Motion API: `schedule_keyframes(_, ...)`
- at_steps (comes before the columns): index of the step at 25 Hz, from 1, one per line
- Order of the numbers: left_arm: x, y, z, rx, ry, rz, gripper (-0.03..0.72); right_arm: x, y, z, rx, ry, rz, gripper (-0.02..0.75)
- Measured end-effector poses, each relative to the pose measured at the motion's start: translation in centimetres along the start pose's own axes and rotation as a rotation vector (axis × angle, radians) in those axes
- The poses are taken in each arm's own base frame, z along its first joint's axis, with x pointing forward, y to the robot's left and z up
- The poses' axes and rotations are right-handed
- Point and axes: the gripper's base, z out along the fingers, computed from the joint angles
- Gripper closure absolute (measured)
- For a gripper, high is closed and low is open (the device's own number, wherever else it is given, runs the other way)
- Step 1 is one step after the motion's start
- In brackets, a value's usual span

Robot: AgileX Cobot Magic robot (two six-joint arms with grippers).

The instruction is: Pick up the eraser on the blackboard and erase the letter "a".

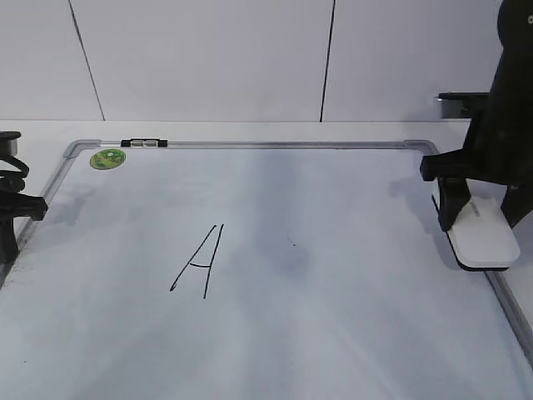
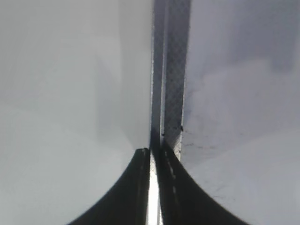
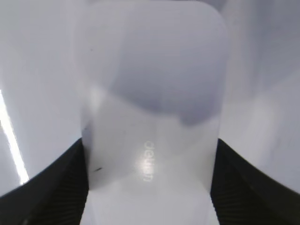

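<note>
The eraser (image 1: 483, 242) is a white glossy block lying at the right edge of the blackboard (image 1: 275, 144). My right gripper (image 1: 480, 210) is shut on the eraser, one black finger on each long side. In the right wrist view the eraser (image 3: 154, 70) fills the space between the fingers of my right gripper (image 3: 150, 143), and its grey lettering shows. No lowercase "a" shows on the board. Only a capital "A" (image 1: 200, 262) and a tiny dark speck (image 1: 291, 242) are there. My left gripper (image 2: 152, 152) is shut and empty over the board's left frame (image 2: 171, 70).
A round green sticker (image 1: 107, 158) and a black clip (image 1: 144, 143) sit at the board's far left corner. My left arm (image 1: 12, 208) stands at the board's left edge. A white panelled wall rises behind the table.
</note>
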Motion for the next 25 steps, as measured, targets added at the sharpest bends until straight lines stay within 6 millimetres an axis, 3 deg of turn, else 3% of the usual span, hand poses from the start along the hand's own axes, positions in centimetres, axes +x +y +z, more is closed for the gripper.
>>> schedule_keyframes(6,0.0,0.0,0.0,0.000,0.000,0.000,0.658,-0.6,0.4,1.6,-0.013,0.043,-0.006,0.177)
schedule_keyframes(16,0.0,0.0,0.0,0.000,0.000,0.000,0.658,-1.3,0.5,2.5,-0.001,0.055,-0.013,0.178)
schedule_keyframes(25,0.0,0.0,0.0,0.000,-0.001,0.000,0.658,-2.8,0.6,0.3,-0.011,-0.036,-0.013,0.178)
